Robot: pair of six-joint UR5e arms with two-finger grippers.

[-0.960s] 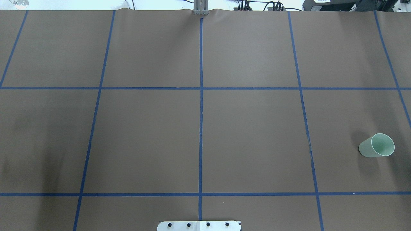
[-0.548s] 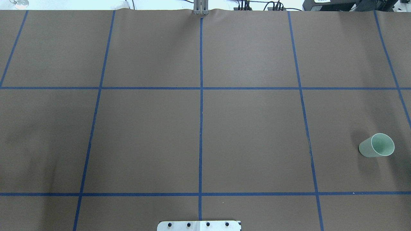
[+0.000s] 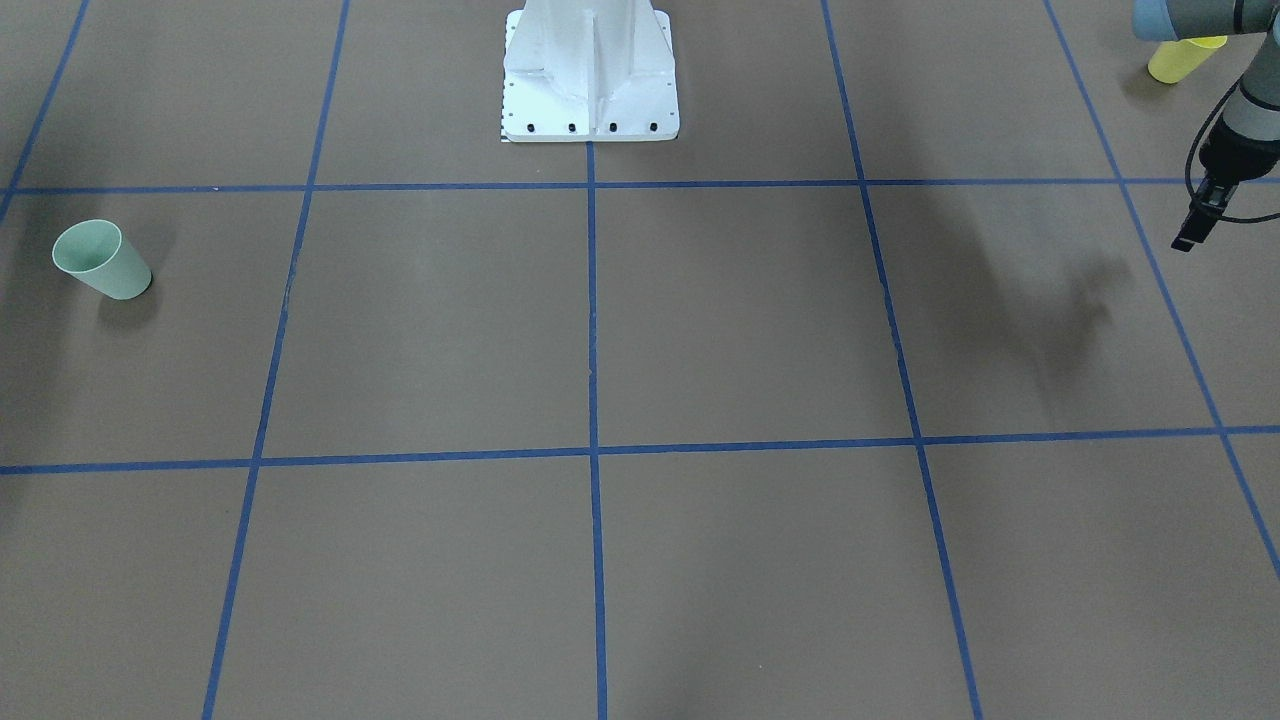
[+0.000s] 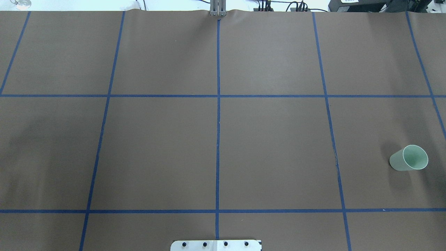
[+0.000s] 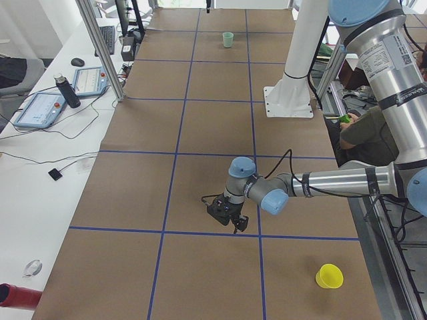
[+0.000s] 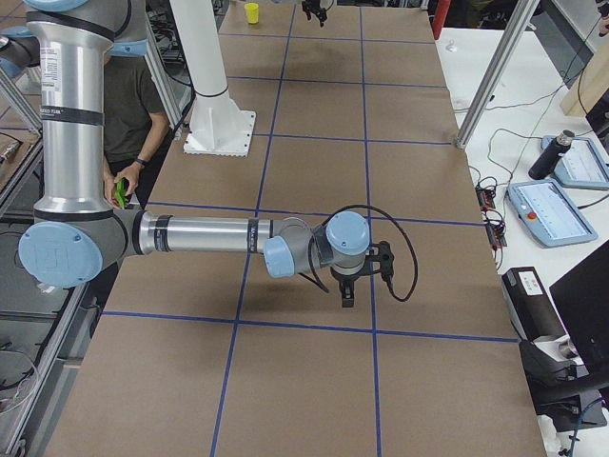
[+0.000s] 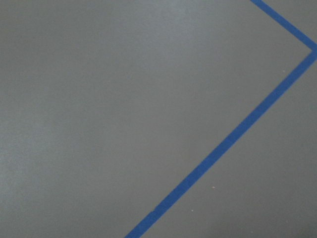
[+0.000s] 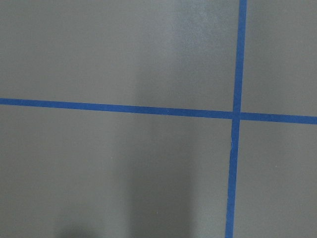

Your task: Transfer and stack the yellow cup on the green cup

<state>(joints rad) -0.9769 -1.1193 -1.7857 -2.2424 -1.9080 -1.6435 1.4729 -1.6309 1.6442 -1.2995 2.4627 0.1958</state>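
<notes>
Left-side shadow shifted; green cup [image 4: 408, 158] unmoved. L gripper [image 3: 1185, 240], R gripper [image 6: 348, 297]: open/closed can't tell.

On the robot's left side of the tabletop [image 3: 700, 330], the left arm [image 3: 1190, 15] covers the top of the yellow cup [image 3: 1175, 62]. The picture's right edge cuts that arm off. The left hand [image 3: 1188, 238] is small and dark there, so nobody can tell if its fingers are apart. The right hand [image 6: 348, 293] shows only from the side, so its grip is unclear too. A person [image 6: 133, 95] stands partly behind the right arm [image 6: 71, 114].
</notes>
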